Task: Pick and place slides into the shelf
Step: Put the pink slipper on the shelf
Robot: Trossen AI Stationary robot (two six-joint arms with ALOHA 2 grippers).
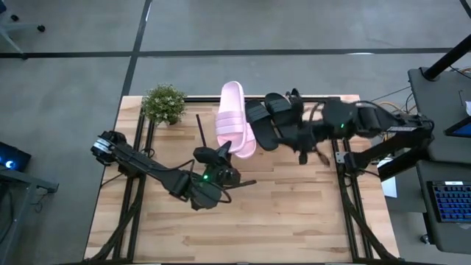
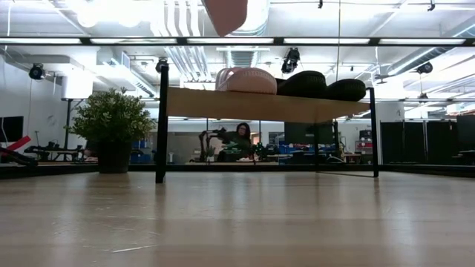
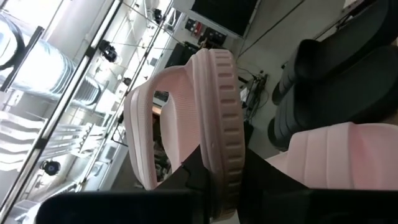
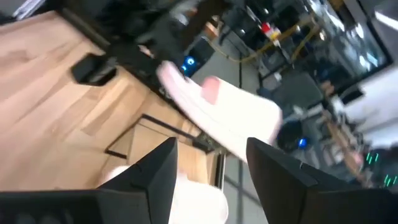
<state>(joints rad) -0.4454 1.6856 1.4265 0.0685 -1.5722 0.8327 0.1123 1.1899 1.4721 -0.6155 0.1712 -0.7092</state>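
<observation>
My left gripper [image 1: 223, 156] is shut on a pale pink slide [image 3: 217, 106], which shows at the top of the low view [image 2: 224, 11], high above the table. The slanted wood shelf [image 2: 260, 105] stands on black rods at the table's far edge. On it rest a second pink slide [image 2: 249, 80] and two black slides [image 2: 304, 83] [image 2: 346, 89], side by side. My right gripper [image 4: 211, 162] is open and hovers over the table just in front of the black slides [image 1: 268, 118], touching nothing. My left gripper pinches the pink slide's sole [image 3: 225, 165] between its two fingers, across the sole's thickness near one end. The sole stands on edge between the fingers [image 3: 183, 183], with the strap [image 3: 140, 124] arching off to one side. The slide is lifted clear of table and shelf.
A small potted plant [image 1: 163, 103] stands at the table's far left corner, beside the shelf's left leg [image 2: 161, 122]. Bare tabletop [image 1: 257, 221] stretches along the near side. A person [image 2: 243, 137] sits in the room far behind the shelf.
</observation>
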